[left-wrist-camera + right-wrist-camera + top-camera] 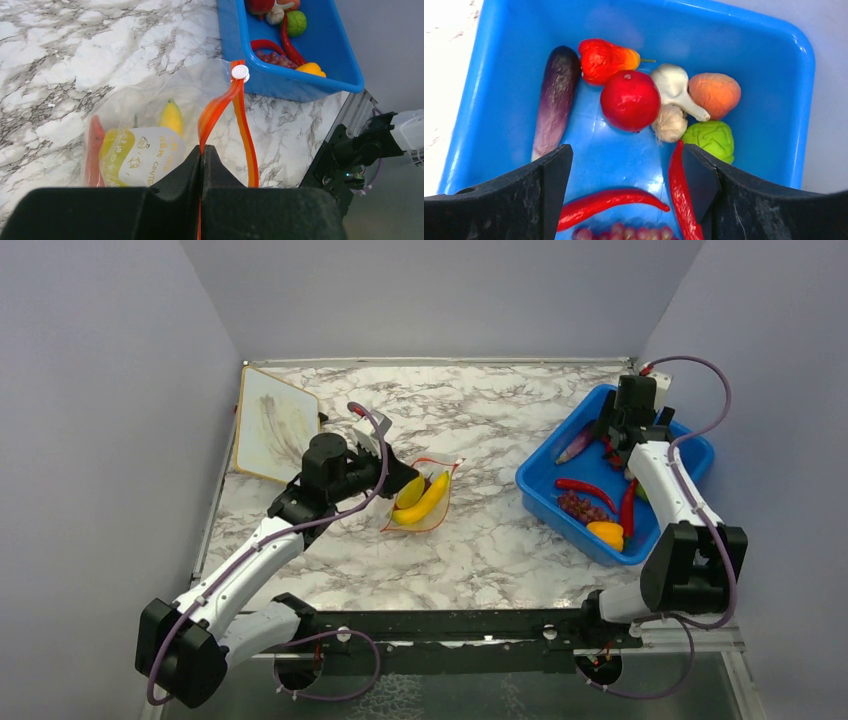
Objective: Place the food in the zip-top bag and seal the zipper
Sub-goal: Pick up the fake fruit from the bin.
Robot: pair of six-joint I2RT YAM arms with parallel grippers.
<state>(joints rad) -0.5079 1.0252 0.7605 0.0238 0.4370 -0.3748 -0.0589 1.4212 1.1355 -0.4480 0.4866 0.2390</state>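
Observation:
The clear zip-top bag [438,495] lies mid-table with a yellow banana [428,504] inside; the left wrist view shows the bag [150,107] also holding a yellow mango-like fruit and a red piece. My left gripper [202,150] is shut on one side of the orange-red zipper [220,105], so the mouth gapes. My right gripper [626,170] hangs open and empty over the blue bin [724,30]. Below it lie a purple eggplant [555,95], a red round fruit [630,100], two red chilis [609,202], grapes [624,234], garlic, and orange and green pieces.
The blue bin [545,465] stands at the right side of the marble table, close to the right wall. A white board [273,423] leans at the back left. Grey walls close in three sides; a black rail runs along the near edge.

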